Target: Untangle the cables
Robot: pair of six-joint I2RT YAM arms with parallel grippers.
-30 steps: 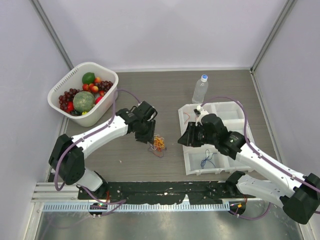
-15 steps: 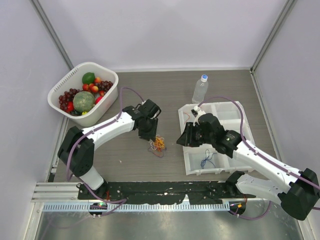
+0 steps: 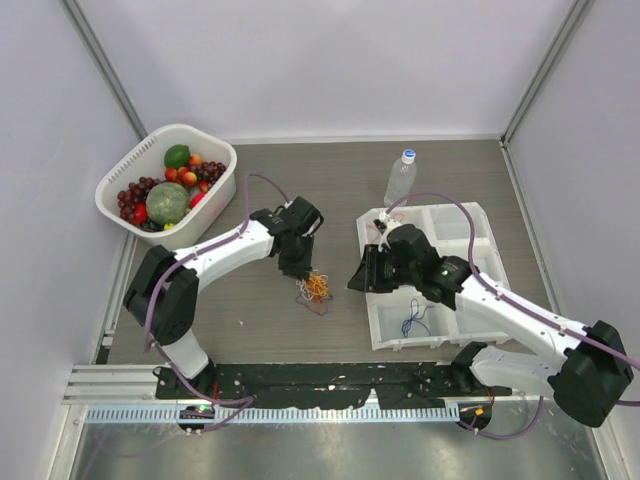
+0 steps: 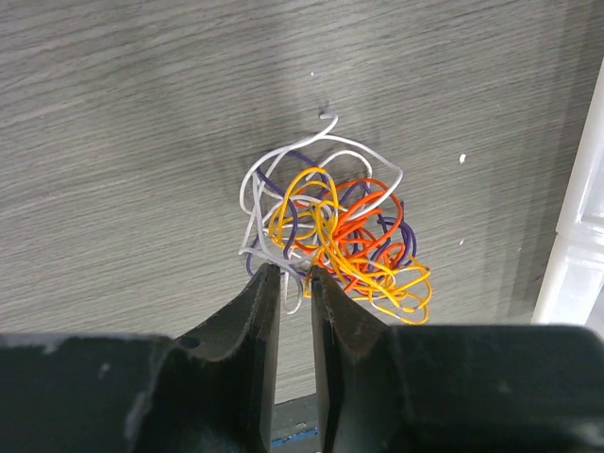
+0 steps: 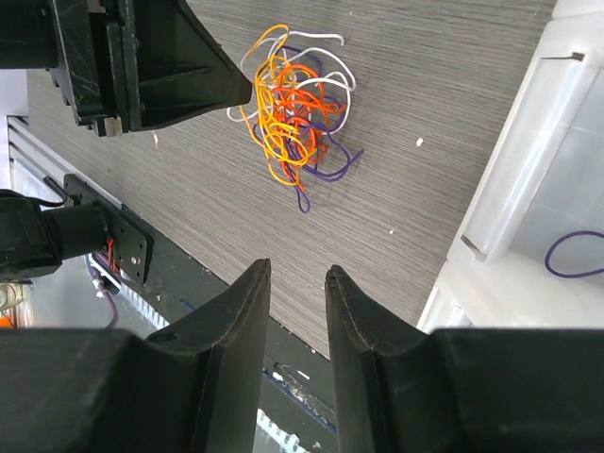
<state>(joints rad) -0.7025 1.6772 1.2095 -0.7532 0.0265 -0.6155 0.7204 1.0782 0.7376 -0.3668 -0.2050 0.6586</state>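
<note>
Left wrist: cables point(image 4: 330, 236) tangled just beyond left tool point(image 4: 294, 276), mostly rightward.

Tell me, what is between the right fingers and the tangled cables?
Just bare table with tiny specks between the right fingers and cables, seen in the right wrist view.

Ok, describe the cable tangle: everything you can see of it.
The tangle is a loose, flattish knot of very thin, bendy wires. Yellow-orange and red-orange loops fill the middle, and white and purple strands curl round the outside. It lies on the grey wood-grain table, left of the white tray and apart from it. The left gripper has its tips at the knot's edge, jaws nearly together with strands between them. Whether they pinch is unclear.
</note>
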